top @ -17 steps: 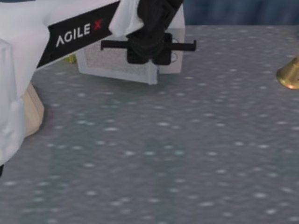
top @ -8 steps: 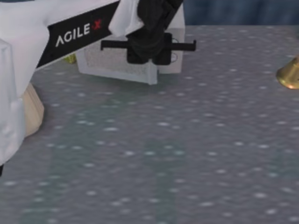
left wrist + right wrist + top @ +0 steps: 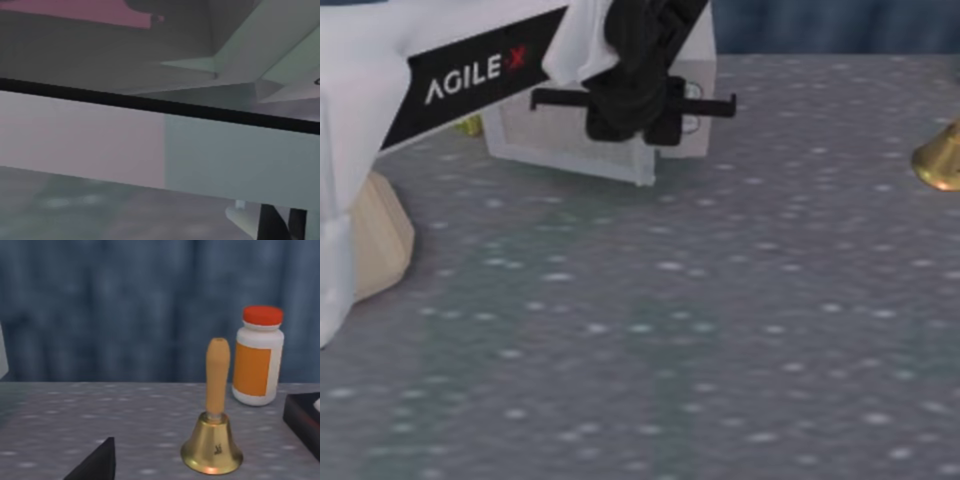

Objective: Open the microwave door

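Observation:
The light-grey microwave (image 3: 695, 60) stands at the table's far edge, left of centre, two knobs (image 3: 691, 120) on its right panel. The microwave door (image 3: 570, 135), with a speckled mesh window, stands slightly ajar, its free right edge (image 3: 646, 170) swung out toward the front. My left gripper (image 3: 640, 125) hangs over that free edge, its black fingers (image 3: 608, 120) on either side of it, shut on the door. In the left wrist view the door (image 3: 225, 160) is a pale band close up, with a fingertip (image 3: 272, 225) beside it. My right gripper (image 3: 95, 465) is parked off the top view.
A brass bell (image 3: 940, 160) with a wooden handle (image 3: 218, 375) stands at the right edge. Behind it are a white bottle (image 3: 257, 357) with a red cap and a dark box (image 3: 302, 420). A wooden block (image 3: 380, 235) sits at the left, under my left arm.
My left arm and gripper have shifted slightly left, and the door's free edge has swung a little further out from the microwave.

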{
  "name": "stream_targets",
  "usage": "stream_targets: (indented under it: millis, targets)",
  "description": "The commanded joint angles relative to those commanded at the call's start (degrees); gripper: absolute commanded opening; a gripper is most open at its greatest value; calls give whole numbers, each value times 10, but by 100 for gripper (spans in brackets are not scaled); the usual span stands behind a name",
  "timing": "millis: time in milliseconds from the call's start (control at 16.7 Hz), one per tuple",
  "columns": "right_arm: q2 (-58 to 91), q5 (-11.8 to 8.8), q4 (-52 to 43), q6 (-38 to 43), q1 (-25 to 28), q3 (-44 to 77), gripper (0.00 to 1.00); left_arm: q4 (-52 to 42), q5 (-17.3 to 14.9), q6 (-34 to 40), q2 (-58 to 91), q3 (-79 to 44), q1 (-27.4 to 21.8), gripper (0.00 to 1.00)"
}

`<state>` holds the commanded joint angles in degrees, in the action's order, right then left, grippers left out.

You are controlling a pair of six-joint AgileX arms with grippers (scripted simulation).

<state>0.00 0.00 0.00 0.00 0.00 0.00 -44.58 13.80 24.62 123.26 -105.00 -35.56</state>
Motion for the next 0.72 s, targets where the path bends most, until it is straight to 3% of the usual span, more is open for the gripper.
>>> stream_targets:
  millis: [240,720]
  targets:
    - [0,0,0,0,0,0,100,27,-18,-34,-33,50,6,0]
    - [0,0,0,0,0,0,100,29,-19,-37,-36,54,6,0]
